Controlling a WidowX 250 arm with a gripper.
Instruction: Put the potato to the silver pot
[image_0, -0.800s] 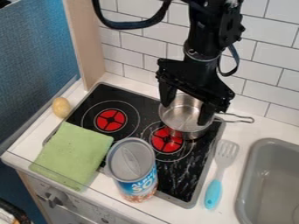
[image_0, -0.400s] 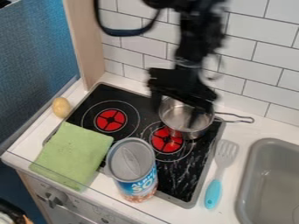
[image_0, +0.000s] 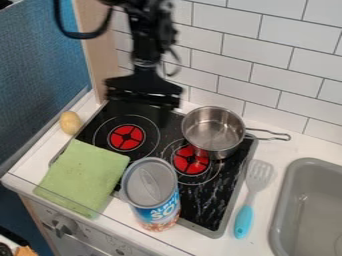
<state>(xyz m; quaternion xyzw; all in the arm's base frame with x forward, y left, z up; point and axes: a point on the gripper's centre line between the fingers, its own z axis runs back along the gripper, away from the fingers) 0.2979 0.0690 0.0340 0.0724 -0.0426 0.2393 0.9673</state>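
The potato (image_0: 69, 122) is resting on the counter (image_0: 300, 142), to the left of the stove (image_0: 200, 205) and close to its edge. It is lying well apart from the pot (image_0: 212, 131). The pot is standing upright at the right rear of the stove, its opening facing up and its handle reaching out to the right over the counter. Its base is partly covering the right burner (image_0: 190, 161).

The arm (image_0: 148, 47) is coming in from the top, and the tool (image_0: 139, 106) is hanging above the rear left part of the stove, between the potato and the pot and beyond the left burner (image_0: 127, 137). It is showing dark and blurred against the black surface, so whether it is released or clenched cannot be told. The potato is sitting apart from it.

A green cloth (image_0: 83, 175) is lying over the front left corner of the stove and onto the counter, nearer the camera than the potato. A can (image_0: 150, 185) is standing upright just beside the cloth, near the front edge of the stove. A spatula (image_0: 244, 220) is lying on the counter between the stove and the sink (image_0: 285, 192), its blue handle pointing toward the front. The tiled wall (image_0: 287, 55) is rising behind.
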